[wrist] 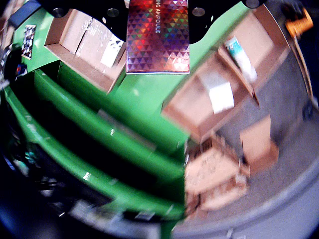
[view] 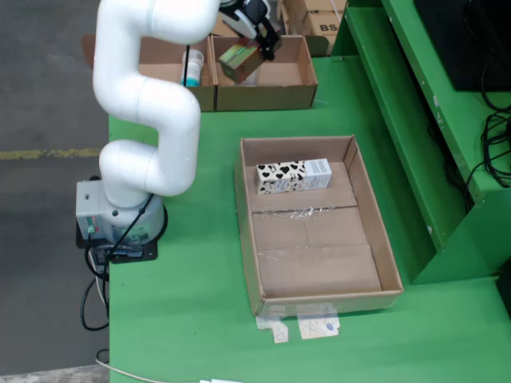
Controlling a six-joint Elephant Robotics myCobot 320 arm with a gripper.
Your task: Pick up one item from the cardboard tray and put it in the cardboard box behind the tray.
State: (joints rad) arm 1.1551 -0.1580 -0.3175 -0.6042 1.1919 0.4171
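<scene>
In the fixed view my gripper (view: 255, 41) hangs at the top, shut on a small carton (view: 239, 62), tilted above the right-hand cardboard box (view: 267, 97) behind the tray. The gripper-mounted view shows that carton (wrist: 158, 37) with a shiny holographic face, held at the top centre. On the green table the big cardboard tray (view: 319, 267) holds one black-and-white heart-patterned carton (view: 292, 175) near its far wall. The left-hand cardboard box (view: 169, 70) holds a white and teal tube (view: 192, 68).
The arm's base (view: 120, 217) stands at the table's left edge, cables trailing below it. A raised green shelf (view: 415, 120) runs along the right, carrying a dark monitor and cables. More cartons (view: 315, 16) are stacked at the top. Paper scraps (view: 307, 325) lie before the tray.
</scene>
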